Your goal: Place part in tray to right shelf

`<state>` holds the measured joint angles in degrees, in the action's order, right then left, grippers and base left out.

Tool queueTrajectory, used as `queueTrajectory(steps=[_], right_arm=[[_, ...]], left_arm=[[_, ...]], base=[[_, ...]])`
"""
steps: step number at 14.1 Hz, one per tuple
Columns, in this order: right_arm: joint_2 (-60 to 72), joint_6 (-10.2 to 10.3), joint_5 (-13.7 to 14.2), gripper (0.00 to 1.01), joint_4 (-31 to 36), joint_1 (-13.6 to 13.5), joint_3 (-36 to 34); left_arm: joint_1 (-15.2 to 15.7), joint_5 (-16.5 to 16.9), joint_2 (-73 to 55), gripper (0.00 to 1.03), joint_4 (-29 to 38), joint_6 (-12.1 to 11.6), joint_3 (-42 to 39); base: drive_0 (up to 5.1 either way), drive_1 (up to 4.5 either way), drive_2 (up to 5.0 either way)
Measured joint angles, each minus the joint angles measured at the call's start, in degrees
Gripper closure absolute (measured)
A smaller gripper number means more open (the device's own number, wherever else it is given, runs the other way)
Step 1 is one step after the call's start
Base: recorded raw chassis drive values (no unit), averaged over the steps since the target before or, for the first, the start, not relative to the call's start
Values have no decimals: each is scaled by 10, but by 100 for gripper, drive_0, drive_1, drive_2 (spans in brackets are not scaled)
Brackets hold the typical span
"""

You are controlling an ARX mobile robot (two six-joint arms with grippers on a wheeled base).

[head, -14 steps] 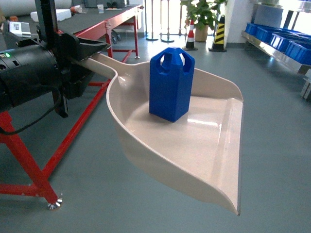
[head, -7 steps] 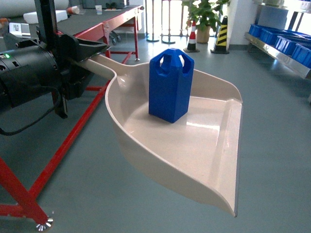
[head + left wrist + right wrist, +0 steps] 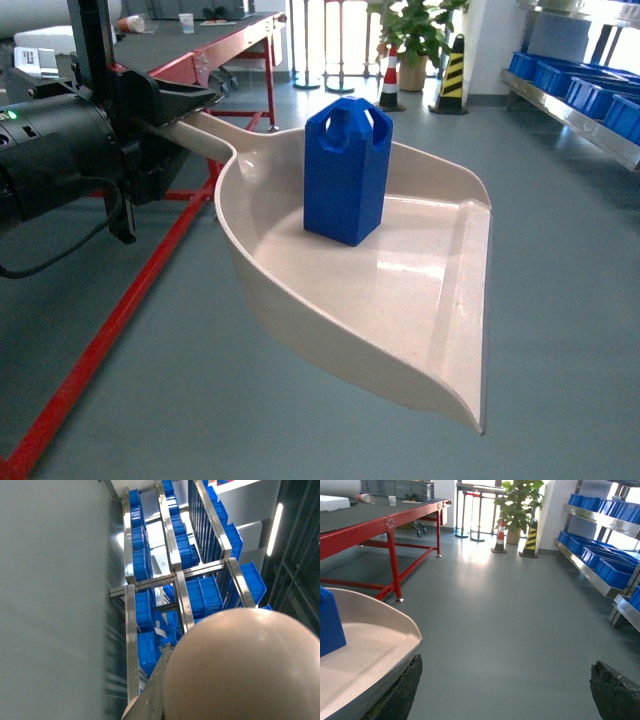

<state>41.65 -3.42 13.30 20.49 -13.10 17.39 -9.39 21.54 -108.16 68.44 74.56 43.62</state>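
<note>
The blue part (image 3: 347,170) stands upright in the middle of the beige tray (image 3: 420,300), which hangs in the air over the floor. My left gripper (image 3: 180,108) is shut on the tray's long handle at the left. In the left wrist view the rounded end of the tray's handle fills the lower right, beside one grey finger (image 3: 157,692). My right gripper (image 3: 510,690) is open and holds nothing, just right of the tray's front corner (image 3: 380,640); the part (image 3: 330,625) shows at that view's left edge. The right shelf (image 3: 590,100) with blue crates stands far right.
A red-framed table (image 3: 190,70) with a black top runs along the left, its diagonal brace (image 3: 100,340) low beside the tray. Traffic cones (image 3: 392,75) and a potted plant (image 3: 415,30) stand at the back. Grey floor lies between tray and shelf (image 3: 600,565).
The background has slid in the head view: the red table's foot has left the picture at the lower left. Tray, part and left gripper keep their places relative to each other.
</note>
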Motion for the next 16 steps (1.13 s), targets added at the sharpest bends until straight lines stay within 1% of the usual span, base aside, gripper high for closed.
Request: queueTrajectory(steps=[3, 13, 16], right_arm=[[0, 0, 0, 3, -1, 0, 0], [-1, 0, 0, 3, 0, 0, 0], [1, 0, 0, 3, 0, 0, 0]], left_arm=[[-3, 4, 0, 89, 0, 0, 0], [-2, 2, 0, 89, 4, 0, 0], [-2, 1, 0, 89, 2, 0, 0]], base=[[-72, 339, -482], [-72, 339, -482], [-1, 409, -412]])
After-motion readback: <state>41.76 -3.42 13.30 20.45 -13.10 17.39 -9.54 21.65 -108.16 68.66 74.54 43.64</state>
